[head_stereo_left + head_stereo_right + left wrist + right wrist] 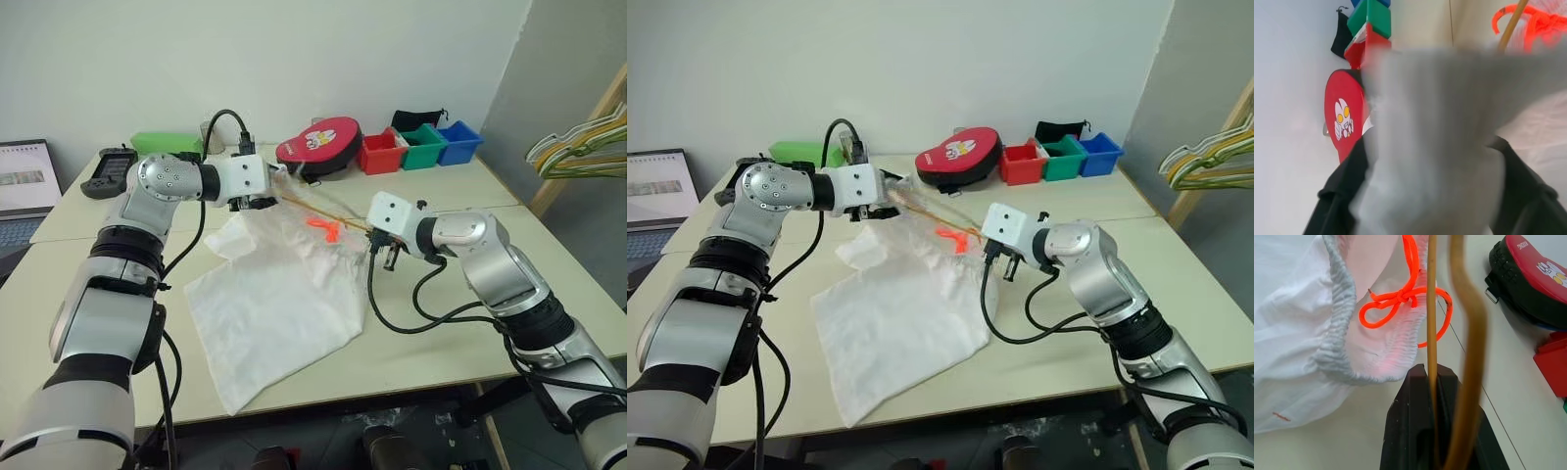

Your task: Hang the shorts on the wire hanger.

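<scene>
Left eye view gives you the shorts [269, 304], white and wrinkled, spread on the pale table [441, 343], their waistband lifted by the left gripper [257, 202], fingers pinching it. The right gripper [1432, 377] clamps the wire hanger [1431, 308]. Coloured bins [421, 147] line the white wall.

Shorts [1440, 147] blurred, hiding left fingers [1342, 196].

Red case [318, 143], coloured bins [423, 146] on table, laptop [24, 191] beside it [470, 323].
</scene>
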You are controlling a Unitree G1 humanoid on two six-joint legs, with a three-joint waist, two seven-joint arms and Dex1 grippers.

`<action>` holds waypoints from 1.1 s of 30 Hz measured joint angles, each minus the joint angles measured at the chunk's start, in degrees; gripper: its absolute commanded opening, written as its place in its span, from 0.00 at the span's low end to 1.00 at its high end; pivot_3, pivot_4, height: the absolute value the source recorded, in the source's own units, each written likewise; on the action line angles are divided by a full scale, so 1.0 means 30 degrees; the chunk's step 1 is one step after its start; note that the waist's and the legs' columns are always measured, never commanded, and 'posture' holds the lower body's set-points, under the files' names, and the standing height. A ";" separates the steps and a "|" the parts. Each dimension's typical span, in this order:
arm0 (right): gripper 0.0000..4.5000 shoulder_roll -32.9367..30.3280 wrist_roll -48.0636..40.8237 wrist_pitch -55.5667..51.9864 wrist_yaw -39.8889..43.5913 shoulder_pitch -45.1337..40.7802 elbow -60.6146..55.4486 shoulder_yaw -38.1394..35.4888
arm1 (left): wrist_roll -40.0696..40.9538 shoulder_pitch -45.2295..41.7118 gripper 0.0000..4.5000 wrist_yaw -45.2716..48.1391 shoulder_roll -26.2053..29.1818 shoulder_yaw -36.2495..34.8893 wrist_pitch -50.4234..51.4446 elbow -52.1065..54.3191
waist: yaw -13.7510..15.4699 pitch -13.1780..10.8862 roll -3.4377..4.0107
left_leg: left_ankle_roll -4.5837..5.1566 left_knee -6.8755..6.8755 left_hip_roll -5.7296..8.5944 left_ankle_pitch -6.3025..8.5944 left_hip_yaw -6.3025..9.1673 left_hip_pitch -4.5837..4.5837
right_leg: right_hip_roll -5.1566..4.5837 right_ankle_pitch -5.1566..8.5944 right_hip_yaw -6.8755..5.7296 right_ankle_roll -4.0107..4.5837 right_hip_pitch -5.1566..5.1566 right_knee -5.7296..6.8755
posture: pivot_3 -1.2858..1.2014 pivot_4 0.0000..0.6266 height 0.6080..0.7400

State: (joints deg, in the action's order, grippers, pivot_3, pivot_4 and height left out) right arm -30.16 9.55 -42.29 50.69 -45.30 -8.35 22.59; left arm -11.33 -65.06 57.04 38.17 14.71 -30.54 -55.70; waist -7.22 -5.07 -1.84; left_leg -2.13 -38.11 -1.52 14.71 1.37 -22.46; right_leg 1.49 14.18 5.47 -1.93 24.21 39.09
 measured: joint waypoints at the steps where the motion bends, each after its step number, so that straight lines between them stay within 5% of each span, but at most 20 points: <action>1: 0.00 -0.0003 -0.0032 -0.0085 0.0003 0.0004 -0.0016 0.0001 | 0.0148 0.0130 0.62 0.0220 -0.0033 -0.0118 0.0009 0.0051 | -0.0038 0.0000 0.0001 | 0.0000 0.0000 0.0001 0.0000 0.0000 0.0001 | 0.0000 -0.0001 0.0000 0.0002 0.0000 0.0001 | 0.49 0.00 1.00; 9: 0.00 -0.0570 -0.0202 0.0919 0.0058 0.0005 0.0637 0.0001 | 0.0476 0.0461 1.00 0.1170 0.0336 -0.0404 -0.0718 0.0258 | -0.0275 0.0002 0.0000 | -0.0001 0.0000 0.0002 0.0000 0.0000 0.0001 | 0.0000 -0.0003 0.0003 0.0003 -0.0001 0.0000 | 0.49 0.00 1.00; 29: 0.00 -0.0863 0.0150 0.4017 0.0063 -0.0465 0.2868 0.0002 | 0.0008 -0.0201 1.00 0.4351 0.0646 -0.0137 -0.0081 -0.0205 | -0.0301 0.0006 0.0000 | 0.0000 -0.0003 0.0001 -0.0001 -0.0001 0.0007 | 0.0000 -0.0005 0.0004 0.0007 -0.0006 0.0008 | 0.49 0.00 1.00; 33: 0.00 -0.0870 0.0426 0.4660 0.0053 -0.0588 0.2867 0.0064 | -0.0323 -0.0401 0.86 0.3909 0.0284 -0.0127 -0.0098 -0.0448 | -0.0297 0.0007 0.0000 | 0.0000 -0.0009 0.0003 -0.0001 -0.0001 0.0006 | 0.0000 -0.0007 0.0005 0.0007 -0.0007 0.0010 | 0.49 0.00 1.00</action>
State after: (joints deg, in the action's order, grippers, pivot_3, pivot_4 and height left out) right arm -32.77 10.83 -28.31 50.84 -47.06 0.25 22.78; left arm -12.30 -66.26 68.77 39.02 14.33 -30.83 -57.04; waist -8.11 -5.05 -1.84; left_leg -2.13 -38.13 -1.52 14.71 1.36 -22.44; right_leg 1.49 14.16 5.48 -1.91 24.19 39.12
